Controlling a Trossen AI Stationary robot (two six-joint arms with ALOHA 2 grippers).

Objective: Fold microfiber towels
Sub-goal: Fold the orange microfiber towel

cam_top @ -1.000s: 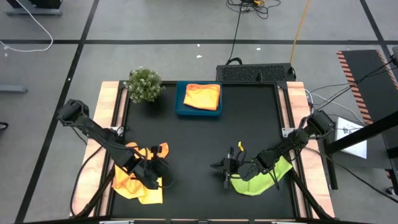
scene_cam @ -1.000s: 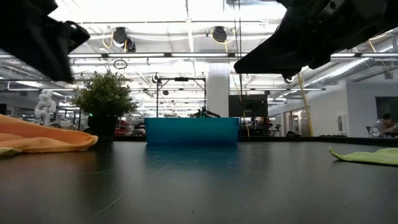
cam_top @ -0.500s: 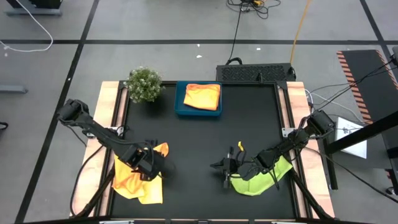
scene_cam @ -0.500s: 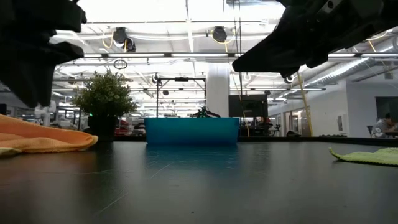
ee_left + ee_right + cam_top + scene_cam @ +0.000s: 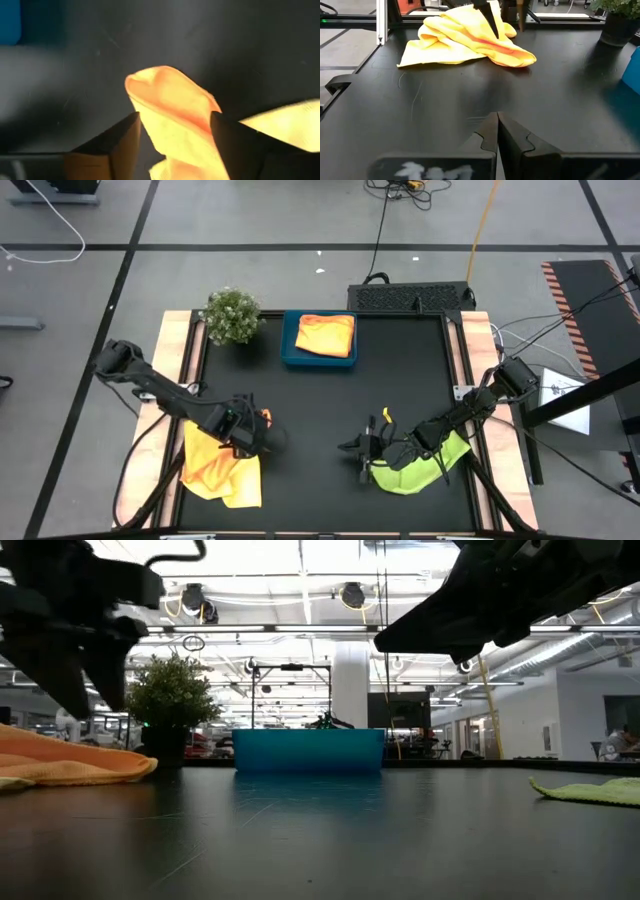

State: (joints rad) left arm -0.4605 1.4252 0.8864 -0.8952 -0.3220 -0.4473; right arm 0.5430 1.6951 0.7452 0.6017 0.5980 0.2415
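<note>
Left gripper (image 5: 252,438) sits over the yellow towel heap (image 5: 218,465) at the table's (image 5: 330,405) front left corner, fingers (image 5: 112,142) spread apart with an orange-yellow fold (image 5: 172,107) between them; looks like nothing is pinched, though the wrist view is too blurred to be sure the pads are clear of the cloth. In the low view the left gripper (image 5: 75,655) hangs above the heap (image 5: 70,762), not touching the table surface. From the right wrist view the heap (image 5: 465,40) lies crumpled, well apart from the right gripper (image 5: 497,131).

Right gripper (image 5: 362,448) rests near the front edge, right of centre, fingers (image 5: 512,137) pressed together, holding nothing. Lime green towel (image 5: 420,463) lies just behind it toward the front right corner, partly under the right arm.

Blue tray (image 5: 290,352) at the back edge holds a folded orange-yellow towel (image 5: 327,335). Small plant (image 5: 231,313) stands just beside the tray, at the back left corner.
</note>
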